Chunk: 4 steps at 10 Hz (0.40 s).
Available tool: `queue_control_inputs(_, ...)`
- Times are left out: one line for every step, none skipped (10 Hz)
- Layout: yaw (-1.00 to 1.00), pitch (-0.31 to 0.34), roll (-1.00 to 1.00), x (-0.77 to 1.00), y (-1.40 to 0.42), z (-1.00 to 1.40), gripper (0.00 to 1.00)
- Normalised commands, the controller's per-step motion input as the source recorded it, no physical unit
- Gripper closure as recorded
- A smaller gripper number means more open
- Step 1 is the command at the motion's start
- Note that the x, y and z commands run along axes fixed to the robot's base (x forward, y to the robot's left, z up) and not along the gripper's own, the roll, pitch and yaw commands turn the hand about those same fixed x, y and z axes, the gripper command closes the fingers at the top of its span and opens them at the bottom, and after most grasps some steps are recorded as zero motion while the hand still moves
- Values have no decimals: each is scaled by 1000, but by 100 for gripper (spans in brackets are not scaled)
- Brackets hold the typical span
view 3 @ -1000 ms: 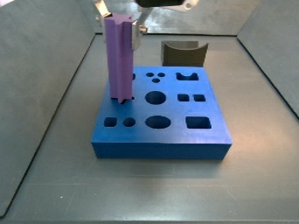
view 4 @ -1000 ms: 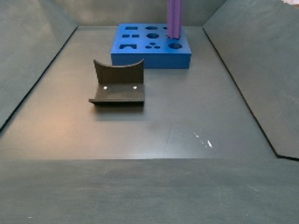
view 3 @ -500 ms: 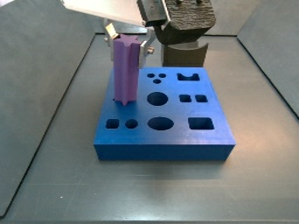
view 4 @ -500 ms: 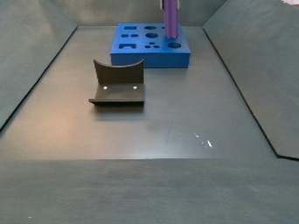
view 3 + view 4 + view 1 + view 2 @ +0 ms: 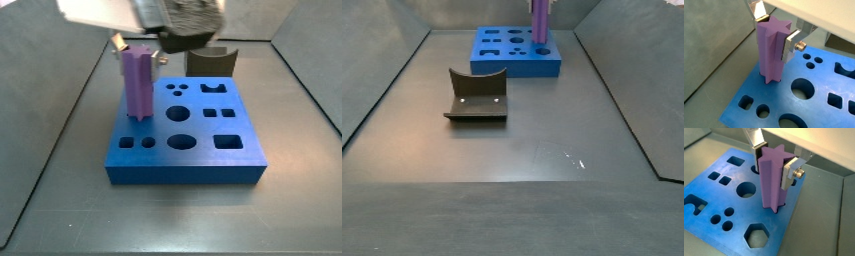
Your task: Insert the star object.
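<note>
The star object (image 5: pixel 774 50) is a tall light purple ridged peg. It stands upright with its lower end in a hole near the edge of the blue holed block (image 5: pixel 821 77). It shows in both wrist views (image 5: pixel 773 180) and both side views (image 5: pixel 136 85) (image 5: pixel 541 22). My gripper (image 5: pixel 775 26) is shut on the peg's top, with a silver finger (image 5: pixel 791 168) pressed on each side. In a side view the gripper (image 5: pixel 140 45) hangs over the block's (image 5: pixel 187 172) far left part.
A dark olive arch-shaped block (image 5: pixel 476 95) lies on the grey floor, apart from the blue block (image 5: pixel 509 68); it also shows behind the block in a side view (image 5: pixel 211 60). Grey walls enclose the floor. The blue block (image 5: pixel 734 200) has several other open holes.
The gripper has come down with the peg. The peg's top is lower and more of its length is inside the hole.
</note>
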Motion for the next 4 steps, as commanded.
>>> queue_control_inputs(0, -461, 0, -303, -34, -337, 100)
queue_control_inputs(0, -351, 0, -126, 0, -343, 100)
queue_control_inputs(0, -170, 0, 0, 0, -220, 100)
queue_control_inputs(46, -77, 67, 0, -106, -86, 100)
